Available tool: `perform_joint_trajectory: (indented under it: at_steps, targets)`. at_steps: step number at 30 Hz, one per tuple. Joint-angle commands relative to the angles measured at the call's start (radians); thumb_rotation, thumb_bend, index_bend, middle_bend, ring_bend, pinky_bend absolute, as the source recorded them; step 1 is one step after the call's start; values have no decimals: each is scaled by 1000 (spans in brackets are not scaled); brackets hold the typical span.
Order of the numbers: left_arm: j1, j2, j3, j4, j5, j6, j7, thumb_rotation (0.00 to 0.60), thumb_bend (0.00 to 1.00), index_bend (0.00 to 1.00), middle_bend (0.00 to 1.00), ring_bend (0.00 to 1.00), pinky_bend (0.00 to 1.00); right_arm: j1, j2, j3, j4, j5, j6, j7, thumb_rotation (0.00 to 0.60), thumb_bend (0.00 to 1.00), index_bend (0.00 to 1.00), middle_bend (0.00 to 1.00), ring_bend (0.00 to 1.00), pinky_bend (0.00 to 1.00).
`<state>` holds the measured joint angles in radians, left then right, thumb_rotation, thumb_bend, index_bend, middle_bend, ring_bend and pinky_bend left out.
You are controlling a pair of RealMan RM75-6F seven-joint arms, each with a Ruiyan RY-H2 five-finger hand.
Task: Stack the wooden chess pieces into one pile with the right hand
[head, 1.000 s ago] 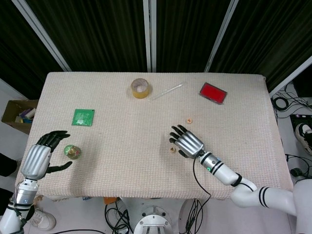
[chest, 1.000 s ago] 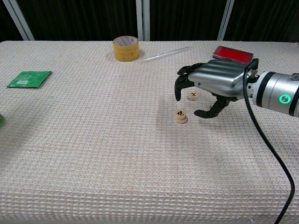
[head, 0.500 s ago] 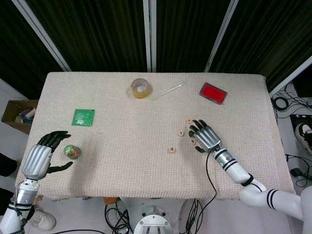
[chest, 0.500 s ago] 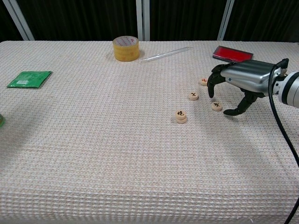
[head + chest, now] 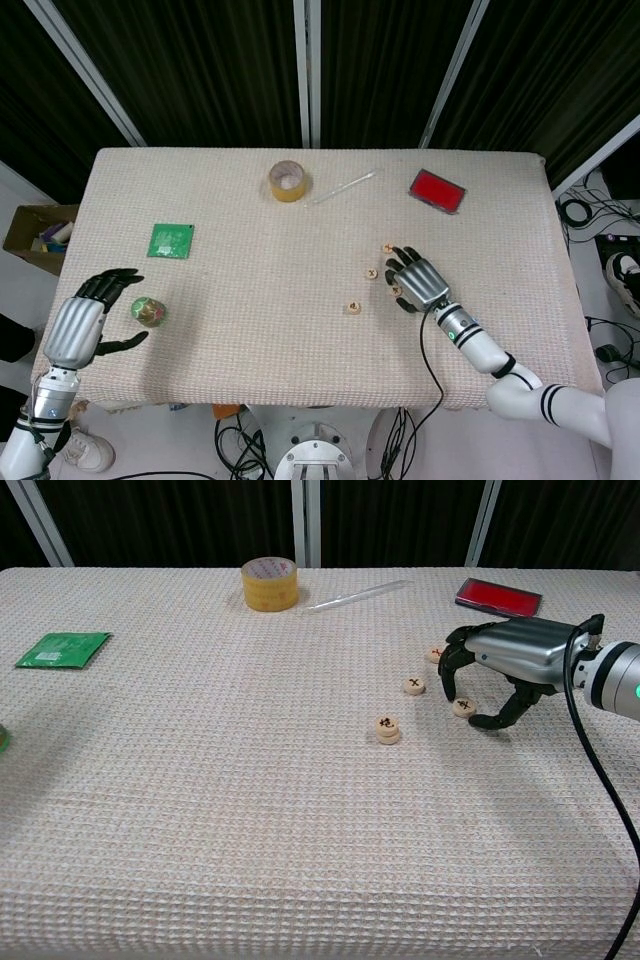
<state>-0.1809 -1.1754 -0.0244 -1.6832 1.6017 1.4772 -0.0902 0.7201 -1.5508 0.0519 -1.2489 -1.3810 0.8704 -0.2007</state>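
Evidently the right hand (image 5: 497,667) hangs low over the worktop (image 5: 250,810) with its fingers curled down and apart, arched over one loose chess piece (image 5: 462,707); nothing is pinched between them, though whether a fingertip touches the disc cannot be told from either view. Taking that disc as the landmark, a second loose piece (image 5: 414,685) lies near it on the side away from the hand, a third (image 5: 434,654) sits just beyond it toward the far edge, half hidden by the fingers, and the started pile (image 5: 387,729), two discs high, stands nearer the camera and further from the hand than any of them.

These pieces look like small, flat wooden discs: light, stiff and smooth on the rim, so they should neither bend nor break, but they could skid on the woven cloth or flip if pressed on one edge. The sound hold is probably across the rim, thumb against a finger on opposite sides, low down, keeping the disc level so it lands flat on the pile.

Far off, the left hand (image 5: 80,322) rests open beside a green ball (image 5: 148,311).
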Motion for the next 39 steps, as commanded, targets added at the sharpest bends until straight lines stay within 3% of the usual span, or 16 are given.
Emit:
perform_joint_trajectory:
  at_steps: [1, 8, 14, 19, 28, 39]
  targets:
    - [-1, 0, -1, -2, -1, -1, 2, 600, 51, 236, 184, 162, 214, 2, -5, 1, 6, -2, -3, 2, 600, 306, 489, 264, 30, 137]
    - [1, 2, -1, -4, -8, -3, 6, 600, 52, 237, 182, 162, 214, -3, 12, 7, -15, -13, 19, 10, 600, 348, 545, 282, 30, 137]
    - [5, 6, -2, -6, -10, 3, 8, 600, 52, 237, 182, 162, 214, 0, 105, 22, -169, -70, 76, 20, 600, 351, 550, 281, 30, 137]
    - [6, 4, -2, -8, -7, 5, 19, 600, 52, 237, 182, 162, 214, 45, 136, 32, -262, -68, 11, -16, 600, 352, 553, 272, 30, 136]
    - [10, -3, 0, 1, -12, 4, 13, 600, 52, 237, 182, 163, 214, 102, 77, 28, -250, -26, -79, -121, 600, 352, 538, 262, 30, 129]
    - [17, -9, 4, 19, -13, 8, -3, 600, 53, 237, 182, 162, 214, 117, 43, 23, -217, -2, -86, -161, 600, 352, 521, 260, 30, 122]
